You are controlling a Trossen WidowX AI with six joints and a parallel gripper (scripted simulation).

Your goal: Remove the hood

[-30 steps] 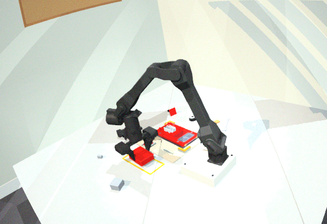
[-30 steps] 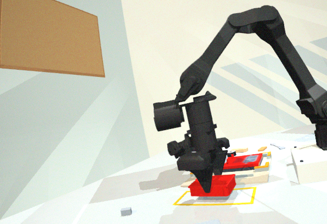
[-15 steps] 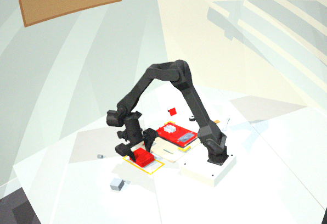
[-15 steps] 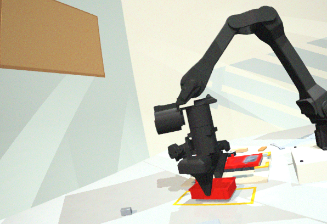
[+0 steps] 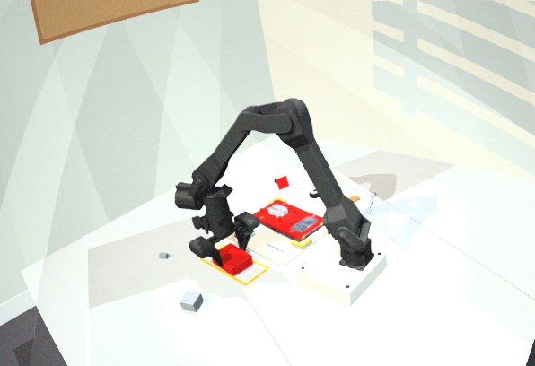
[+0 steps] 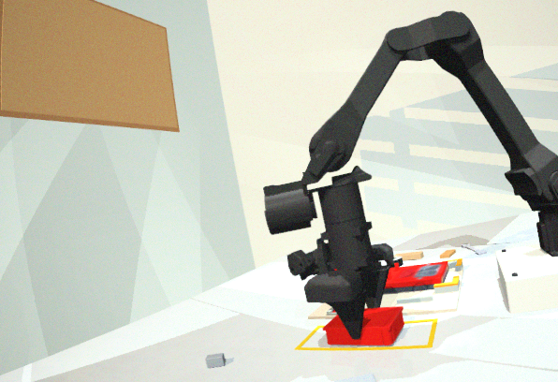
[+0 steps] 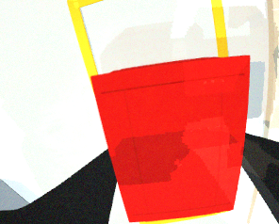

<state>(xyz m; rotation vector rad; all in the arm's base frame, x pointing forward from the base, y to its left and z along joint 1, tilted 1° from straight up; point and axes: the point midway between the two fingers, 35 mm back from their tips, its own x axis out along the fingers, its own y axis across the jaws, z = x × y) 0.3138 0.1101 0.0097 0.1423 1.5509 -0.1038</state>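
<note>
My gripper (image 5: 231, 253) (image 6: 362, 325) (image 7: 173, 146) is shut on the red hood (image 5: 237, 261) (image 6: 376, 330) (image 7: 172, 142), with one dark finger on each side of it. The hood sits very low over the yellow marked rectangle (image 5: 257, 275) (image 6: 433, 332) (image 7: 78, 25), covering its middle part in the exterior view. I cannot tell whether the hood touches the table. The red toy car (image 5: 289, 220) (image 6: 414, 273) lies behind on a pale board, to the right of the gripper, with its hood off.
The arm's white base block (image 5: 346, 280) (image 6: 529, 283) stands to the right of the rectangle. A grey cube (image 5: 191, 300) lies in front. A small grey block (image 5: 164, 256) (image 6: 215, 360) lies to the left. A small red piece (image 5: 282, 182) lies behind the car.
</note>
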